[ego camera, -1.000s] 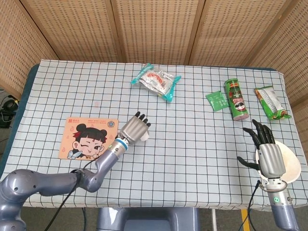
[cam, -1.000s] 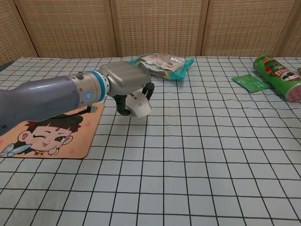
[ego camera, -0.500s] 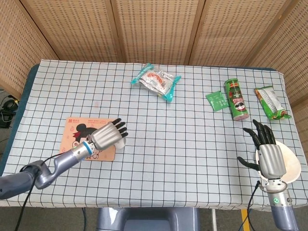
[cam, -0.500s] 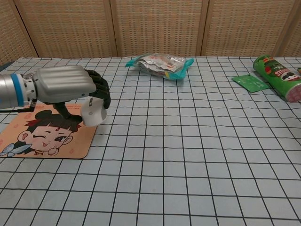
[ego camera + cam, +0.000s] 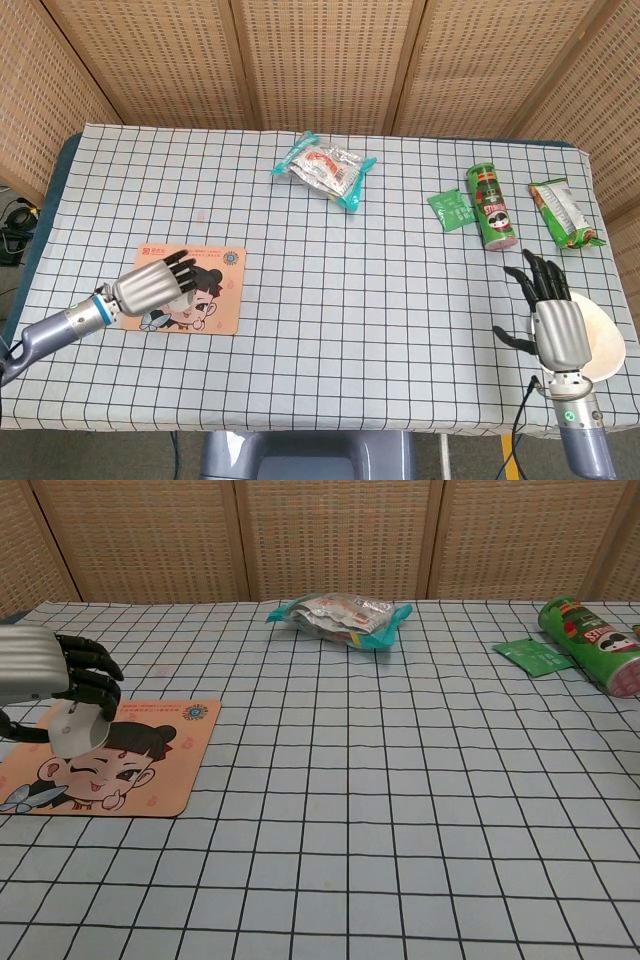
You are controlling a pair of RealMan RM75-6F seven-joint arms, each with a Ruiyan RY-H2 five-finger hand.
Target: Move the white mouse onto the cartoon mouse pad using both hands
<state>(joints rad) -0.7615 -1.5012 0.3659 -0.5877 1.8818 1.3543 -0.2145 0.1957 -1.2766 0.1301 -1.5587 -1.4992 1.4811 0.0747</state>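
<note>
At frame left, the left hand [image 5: 45,675] gripped the white mouse [image 5: 79,728] over the cartoon mouse pad [image 5: 150,775]; the right hand [image 5: 553,320], lower right, hovered spread and empty.

The tablecloth [image 5: 330,300] was pale with a dark grid. The pad [image 5: 215,300], lower left, was orange with a black-haired cartoon girl. The mouse [image 5: 80,735] was white. The can [image 5: 492,205], upper right, was green with white lettering. Each silver hand [image 5: 150,285] had black fingers [image 5: 182,264].
</note>
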